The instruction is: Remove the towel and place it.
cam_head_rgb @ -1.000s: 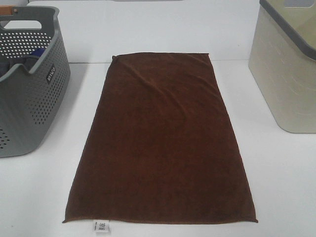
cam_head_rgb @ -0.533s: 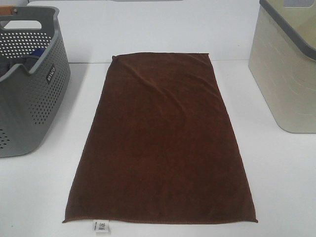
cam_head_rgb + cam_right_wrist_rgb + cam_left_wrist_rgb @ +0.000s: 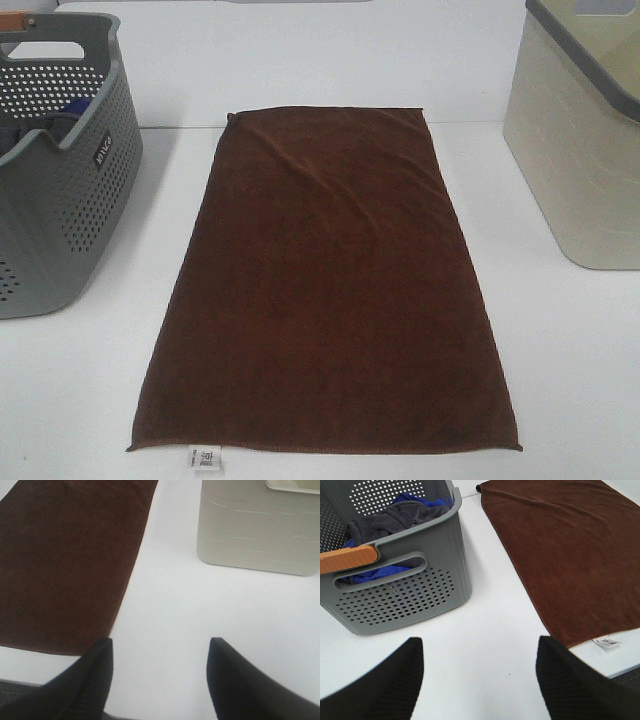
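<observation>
Across the white tabletop [image 3: 560, 350] I see the brown towel [image 3: 330, 290] spread flat between a grey basket [image 3: 60, 180] and a beige bin [image 3: 580, 150]. My left end effector [image 3: 477, 680] and right end effector [image 3: 160, 677] both hang released, gripping nothing.

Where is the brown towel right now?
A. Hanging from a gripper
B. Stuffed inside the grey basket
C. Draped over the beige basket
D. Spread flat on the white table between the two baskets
D: the towel lies flat on the table, between the grey basket and the beige basket.
</observation>
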`<action>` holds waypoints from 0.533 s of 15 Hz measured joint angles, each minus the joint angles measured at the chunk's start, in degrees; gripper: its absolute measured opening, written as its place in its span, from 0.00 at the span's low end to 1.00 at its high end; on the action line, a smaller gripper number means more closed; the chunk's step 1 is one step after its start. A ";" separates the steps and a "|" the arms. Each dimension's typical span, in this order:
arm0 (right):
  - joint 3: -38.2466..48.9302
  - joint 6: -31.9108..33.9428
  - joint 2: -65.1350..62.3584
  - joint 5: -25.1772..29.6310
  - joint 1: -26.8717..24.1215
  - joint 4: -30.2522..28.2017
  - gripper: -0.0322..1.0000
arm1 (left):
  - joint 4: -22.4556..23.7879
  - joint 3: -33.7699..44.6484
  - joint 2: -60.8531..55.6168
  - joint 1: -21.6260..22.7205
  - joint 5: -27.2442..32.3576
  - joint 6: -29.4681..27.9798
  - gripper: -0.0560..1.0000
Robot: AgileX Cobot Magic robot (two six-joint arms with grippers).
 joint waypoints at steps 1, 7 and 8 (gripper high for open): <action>0.00 0.00 -0.69 0.06 0.00 0.00 0.56 | 0.00 0.00 0.00 0.00 0.00 0.00 0.64; 0.00 0.00 -5.21 0.06 0.00 0.00 0.56 | 0.00 0.00 0.00 0.00 0.00 0.06 0.64; 0.00 0.00 -5.21 0.06 0.00 0.00 0.56 | 0.00 0.00 0.00 0.00 0.00 0.06 0.64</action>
